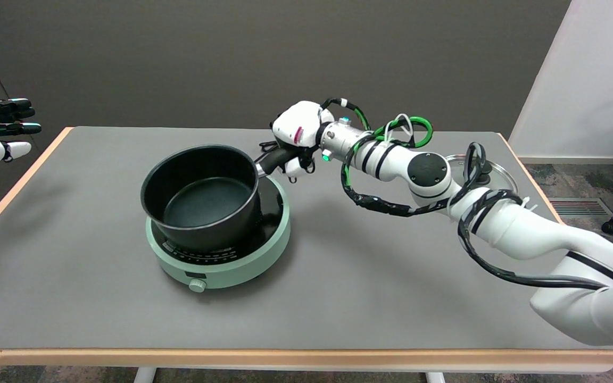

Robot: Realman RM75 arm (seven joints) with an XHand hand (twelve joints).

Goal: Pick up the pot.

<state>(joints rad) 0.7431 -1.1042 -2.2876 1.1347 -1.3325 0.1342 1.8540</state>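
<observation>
Right arm: we see it reach in from the lower right, stretched long and low across the table (pixel 99 298) toward the far middle, cables looped along it.
Right hand (pixel 295 139): we find it clamped on the handle (pixel 274 158), white back facing up and left, fingers wrapped down around the grip.
Pot (pixel 203 199): black, with nothing in it; we note it over the left part of the cooker, tilted with the handle side higher. Whether its base touches the plate we cannot tell.
Cooker (pixel 220 260): round, pale green, dark top, knob at the front, left of the table's middle.
Lid (pixel 493 173): glass, flat on the table at the far right, partly behind the arm.
</observation>
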